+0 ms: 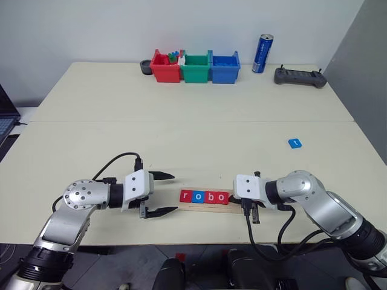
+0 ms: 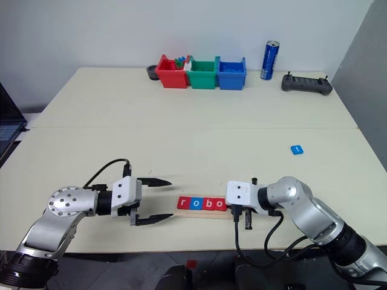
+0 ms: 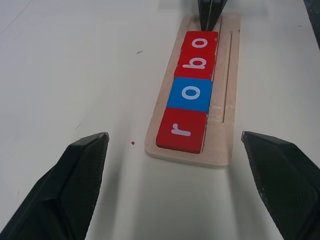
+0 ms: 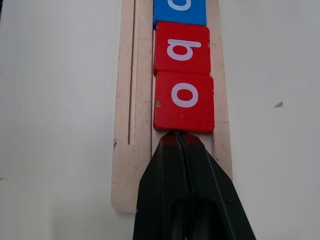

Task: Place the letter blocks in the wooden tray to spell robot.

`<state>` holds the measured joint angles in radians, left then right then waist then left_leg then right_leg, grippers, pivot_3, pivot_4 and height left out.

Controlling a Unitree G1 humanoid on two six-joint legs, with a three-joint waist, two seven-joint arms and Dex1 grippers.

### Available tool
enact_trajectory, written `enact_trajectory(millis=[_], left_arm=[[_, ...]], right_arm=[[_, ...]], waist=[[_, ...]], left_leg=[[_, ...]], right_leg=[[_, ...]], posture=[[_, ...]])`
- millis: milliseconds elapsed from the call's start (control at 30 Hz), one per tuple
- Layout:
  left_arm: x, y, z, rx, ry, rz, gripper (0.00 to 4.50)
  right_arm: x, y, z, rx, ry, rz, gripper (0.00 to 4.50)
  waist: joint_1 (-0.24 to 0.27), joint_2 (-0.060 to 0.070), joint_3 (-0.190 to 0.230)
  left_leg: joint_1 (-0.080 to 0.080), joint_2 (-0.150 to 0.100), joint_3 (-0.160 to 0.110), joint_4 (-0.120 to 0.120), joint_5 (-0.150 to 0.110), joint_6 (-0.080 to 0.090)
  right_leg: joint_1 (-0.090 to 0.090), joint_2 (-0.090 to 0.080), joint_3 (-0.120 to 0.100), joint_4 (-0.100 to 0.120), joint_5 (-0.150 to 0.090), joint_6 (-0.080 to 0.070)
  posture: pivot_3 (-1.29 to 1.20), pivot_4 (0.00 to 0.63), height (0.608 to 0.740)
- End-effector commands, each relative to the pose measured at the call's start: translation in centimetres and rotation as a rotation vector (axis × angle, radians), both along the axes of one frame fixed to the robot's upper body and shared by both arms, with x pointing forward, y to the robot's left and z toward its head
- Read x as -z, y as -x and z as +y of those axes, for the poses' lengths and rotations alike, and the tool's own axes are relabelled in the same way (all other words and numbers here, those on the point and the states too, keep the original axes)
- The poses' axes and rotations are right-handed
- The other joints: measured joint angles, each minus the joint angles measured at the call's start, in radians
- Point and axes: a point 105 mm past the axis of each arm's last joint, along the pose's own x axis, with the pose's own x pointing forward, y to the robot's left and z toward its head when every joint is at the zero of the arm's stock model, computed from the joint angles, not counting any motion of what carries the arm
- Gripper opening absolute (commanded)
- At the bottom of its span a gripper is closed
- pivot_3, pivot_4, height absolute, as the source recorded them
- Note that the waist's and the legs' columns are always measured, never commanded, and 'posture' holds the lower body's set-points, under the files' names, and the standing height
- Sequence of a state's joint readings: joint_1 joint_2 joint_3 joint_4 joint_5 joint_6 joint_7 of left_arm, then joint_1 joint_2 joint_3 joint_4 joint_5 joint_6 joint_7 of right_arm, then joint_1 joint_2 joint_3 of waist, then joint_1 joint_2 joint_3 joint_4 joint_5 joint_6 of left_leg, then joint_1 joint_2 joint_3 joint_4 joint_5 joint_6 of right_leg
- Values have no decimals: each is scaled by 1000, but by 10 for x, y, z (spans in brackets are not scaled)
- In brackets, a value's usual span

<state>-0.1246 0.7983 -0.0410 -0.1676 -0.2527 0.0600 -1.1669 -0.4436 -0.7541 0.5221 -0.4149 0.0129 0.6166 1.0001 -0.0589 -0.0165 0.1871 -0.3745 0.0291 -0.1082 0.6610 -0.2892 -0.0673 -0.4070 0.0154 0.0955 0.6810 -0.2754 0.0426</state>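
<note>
Wooden tray (image 3: pixel 220 135) lies near the front edge of the pale surface (image 1: pixel 193 121), long axis running left-right between the two arms. Four letter blocks sit in it touching in a row, reading "r o b o" from the robot's left: red r (image 3: pixel 181 130), blue o (image 3: pixel 190 94), red b (image 3: pixel 196 63), red o (image 4: pixel 184 102). White lowercase letters, clear in both wrist views. Tray's right end past the last o is bare wood. Fifth block, blue (image 1: pixel 294 143), lies flat on the surface well apart from the tray, off to the right and further back; its white letter is too small to read. Left end effector (image 1: pixel 162 194) hovers just left of the tray's left end, fingers wide apart, nothing between them, pointing toward the tray. Right end effector (image 4: pixel 178 137) has its fingers pressed together, tip right at the edge of the red o on the tray's right end, holding nothing. At the back edge: red bin (image 1: pixel 164 67), green bin (image 1: pixel 196 67), blue bin (image 1: pixel 224 66) in a row, a blue can (image 1: pixel 262 54) with unreadable print, a dark handheld controller (image 1: pixel 300 77).
</note>
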Motion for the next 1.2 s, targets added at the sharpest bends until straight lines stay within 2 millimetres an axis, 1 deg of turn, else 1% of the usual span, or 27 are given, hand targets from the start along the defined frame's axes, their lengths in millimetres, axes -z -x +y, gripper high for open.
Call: enact_trajectory(millis=[33,233,300,400,467,533,567,667,733,767,800,867,967,1067,1100,1200], left_arm=[[-11,-1,-8,22,8,-38,4500],[-13,-4,-8,20,9,-35,4500],[-14,-5,-5,14,16,-35,4500],[-16,-6,0,-18,59,-30,4500],[-14,-4,1,-23,69,-25,4500],[-11,-2,3,-24,68,-23,4500],[-10,-1,3,-26,70,-21,4500],[-8,2,4,-32,79,-17,4500],[-7,2,4,-30,76,-19,4500],[-7,2,4,-29,74,-21,4500],[-8,2,3,-26,73,-24,4500],[-11,1,0,-22,74,-30,4500],[-16,-2,-4,-14,75,-41,4500],[-20,-5,-7,-9,78,-45,4500],[-21,-5,-8,-7,79,-45,4500],[-23,-6,-11,-2,81,-42,4500]], right_arm=[[2,-2,-1,3,5,-14,22],[0,-3,-2,-19,2,-29,22],[-4,-2,-10,-19,13,-37,392],[-35,-27,-44,202,-99,-109,1064],[-51,-46,-71,379,-179,-177,1680],[-60,-57,-93,530,-260,-221,2296],[-64,-60,-101,590,-300,-232,2668],[-69,-68,-117,722,-399,-267,3695],[-75,-76,-128,812,-457,-314,4381],[-77,-81,-132,850,-480,-334,4475],[-81,-88,-139,905,-501,-370,4475],[-80,-98,-146,969,-526,-379,4475],[-71,-112,-156,1039,-506,-348,4475],[-60,-128,-173,1153,-530,-299,4475],[-55,-131,-178,1186,-531,-284,4475],[-39,-139,-185,1233,-542,-206,4475]], waist=[[0,0,0],[-1,0,0],[-1,0,0],[5,0,0],[8,0,0],[8,0,0],[8,0,0],[7,0,0],[5,0,0],[4,0,0],[2,0,0],[0,0,0],[0,0,0],[0,0,0],[-1,0,0],[-1,0,0]], left_leg=[[0,0,0,0,0,0],[0,0,0,0,0,0],[0,0,0,0,0,0],[0,0,0,0,0,0],[-2,-2,0,1,0,0],[-2,-2,0,1,0,0],[-1,-2,0,0,0,0],[-1,-1,-1,-1,0,0],[-1,-1,0,-1,0,0],[-1,-1,0,0,0,0],[-1,-1,1,0,0,0],[-1,-1,1,0,0,0],[0,-1,1,0,0,0],[-1,-1,1,0,0,0],[-1,-1,1,0,0,0],[-1,-2,1,-1,0,0]], right_leg=[[0,0,0,0,0,0],[0,0,0,0,0,0],[0,0,0,0,0,0],[0,0,0,0,0,0],[0,-1,0,0,1,-1],[0,-1,0,-1,1,-1],[0,-1,1,-1,1,-1],[0,-1,0,0,1,-1],[0,-1,0,0,1,-1],[0,-1,1,0,1,-1],[0,-1,1,0,1,-1],[0,-1,2,0,1,-1],[0,-1,2,0,1,-1],[0,-1,2,0,1,-1],[0,-1,2,0,1,-1],[0,-1,2,0,1,-1]], posture=[[0,150,740],[0,150,740],[0,150,740],[0,150,740],[0,150,740],[0,150,740],[0,150,740],[0,150,740],[0,150,740],[0,150,740],[0,150,740],[0,150,740],[0,150,740],[0,150,740],[0,150,740],[0,150,740]])
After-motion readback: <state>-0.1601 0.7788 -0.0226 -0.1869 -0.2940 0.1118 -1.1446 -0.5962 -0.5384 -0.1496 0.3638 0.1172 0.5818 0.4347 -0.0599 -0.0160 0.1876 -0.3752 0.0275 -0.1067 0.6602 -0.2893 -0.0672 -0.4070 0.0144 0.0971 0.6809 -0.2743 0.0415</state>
